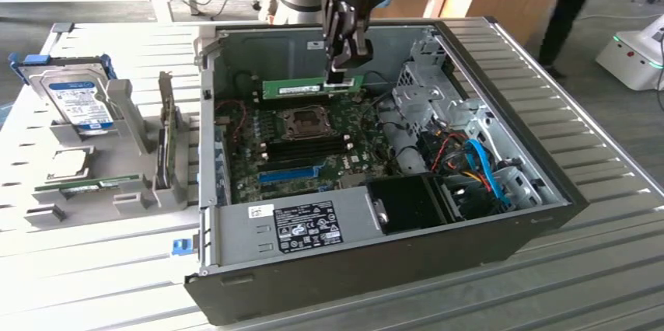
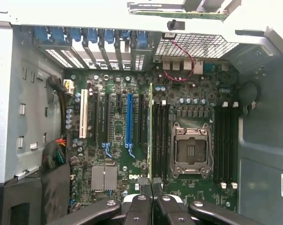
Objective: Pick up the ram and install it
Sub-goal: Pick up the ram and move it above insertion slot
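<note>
— Has it got the ram (image 1: 309, 88)?
— Yes. The gripper (image 1: 344, 74) is clamped on its top edge near 1 end, and the stick hangs edge-down over the motherboard (image 1: 245, 162) inside the open case (image 1: 436, 257).
— What could go wrong?
— Gripped off-centre, it may tilt, miss the black slots (image 2: 160, 140) beside the CPU socket (image 2: 190, 150), and jam on a latch.

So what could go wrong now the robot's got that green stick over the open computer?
1. The end effector is shut on the thin green ram stick near one end, so the long free end might tilt or slip.
2. In the wrist view the stick runs alongside the narrow black memory slots; if not lined up, it might press on a slot's edge or bump the open silver processor socket beside them.
</note>
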`<action>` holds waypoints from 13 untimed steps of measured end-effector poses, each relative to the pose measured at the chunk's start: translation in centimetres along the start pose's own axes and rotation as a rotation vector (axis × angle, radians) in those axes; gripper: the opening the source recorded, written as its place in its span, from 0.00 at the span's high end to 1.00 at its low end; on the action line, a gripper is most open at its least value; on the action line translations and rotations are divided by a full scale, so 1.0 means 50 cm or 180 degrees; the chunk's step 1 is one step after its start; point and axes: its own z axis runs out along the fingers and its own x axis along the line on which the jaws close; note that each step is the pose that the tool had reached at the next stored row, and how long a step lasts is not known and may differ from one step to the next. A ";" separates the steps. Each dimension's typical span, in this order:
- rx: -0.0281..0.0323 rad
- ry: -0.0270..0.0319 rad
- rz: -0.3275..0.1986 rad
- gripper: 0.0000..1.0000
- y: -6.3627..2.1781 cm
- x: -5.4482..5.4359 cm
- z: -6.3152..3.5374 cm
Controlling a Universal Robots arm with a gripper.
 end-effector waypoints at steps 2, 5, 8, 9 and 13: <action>0.0000 -0.0001 0.0000 0.88 0.000 -0.002 0.001; 0.0000 -0.0003 -0.0001 0.88 0.000 -0.005 0.002; 0.0000 -0.0004 0.0000 0.88 0.000 -0.010 0.004; 0.0000 -0.0004 -0.0001 0.88 0.000 -0.012 0.004; 0.0000 -0.0005 -0.0001 0.88 -0.001 -0.019 0.006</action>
